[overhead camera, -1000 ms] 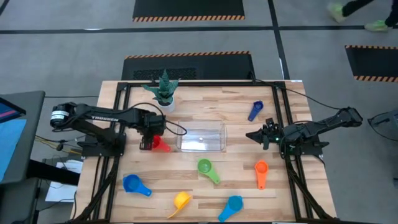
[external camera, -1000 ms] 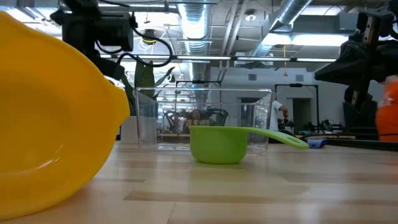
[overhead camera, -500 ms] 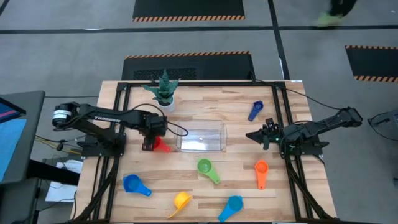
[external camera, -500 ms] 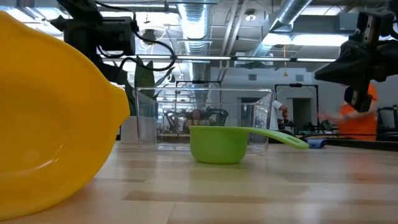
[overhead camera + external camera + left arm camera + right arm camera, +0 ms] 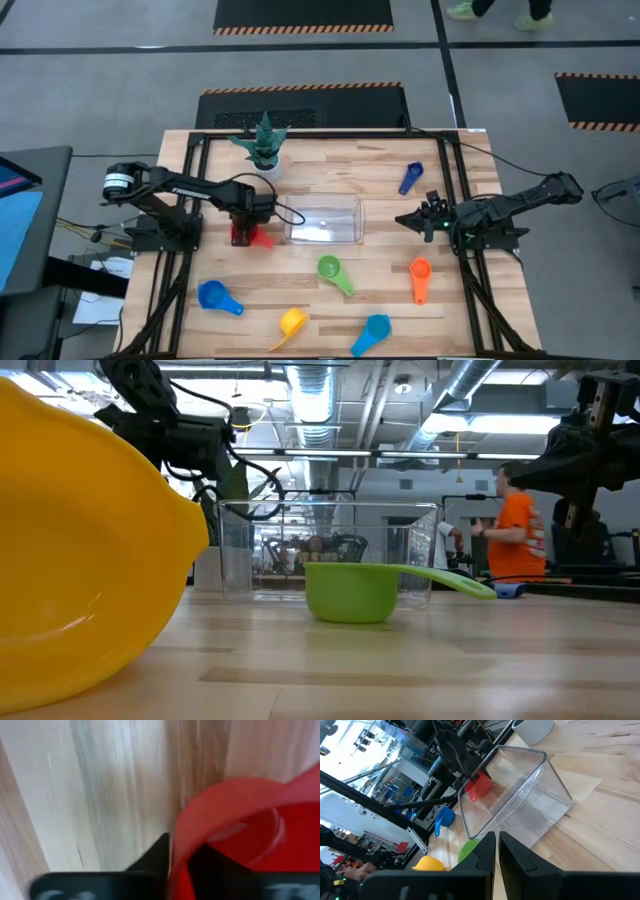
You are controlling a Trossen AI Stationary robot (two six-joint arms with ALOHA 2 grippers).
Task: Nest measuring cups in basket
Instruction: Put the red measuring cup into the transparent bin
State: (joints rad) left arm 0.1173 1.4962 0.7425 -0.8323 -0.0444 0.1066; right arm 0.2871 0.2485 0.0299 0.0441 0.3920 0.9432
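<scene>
The red measuring cup (image 5: 260,238) lies on the table just left of the clear basket (image 5: 324,220). My left gripper (image 5: 246,232) is down on it and shut on it. The other cups lie loose on the table: green (image 5: 332,270), orange (image 5: 420,272), yellow (image 5: 291,322), blue (image 5: 213,296), lighter blue (image 5: 374,330) and dark blue (image 5: 410,178). My right gripper (image 5: 405,218) hovers slightly open to the right of the basket and holds nothing. My left gripper pinches the red cup's bowl wall at the rim (image 5: 179,837). One finger (image 5: 152,857) is outside the bowl and the other (image 5: 212,865) is inside it. The fingers come from above, pointing down. The cup still touches the table.
A white pot with a green plant (image 5: 264,148) stands at the back, left of the basket. Black frame rails (image 5: 195,200) run along both sides of the table. A person in an orange shirt (image 5: 515,525) walks in the room beyond.
My left gripper has gone down and a little toward the near edge, onto the red cup. The red cup has stayed beside the basket. The right arm has kept still.
</scene>
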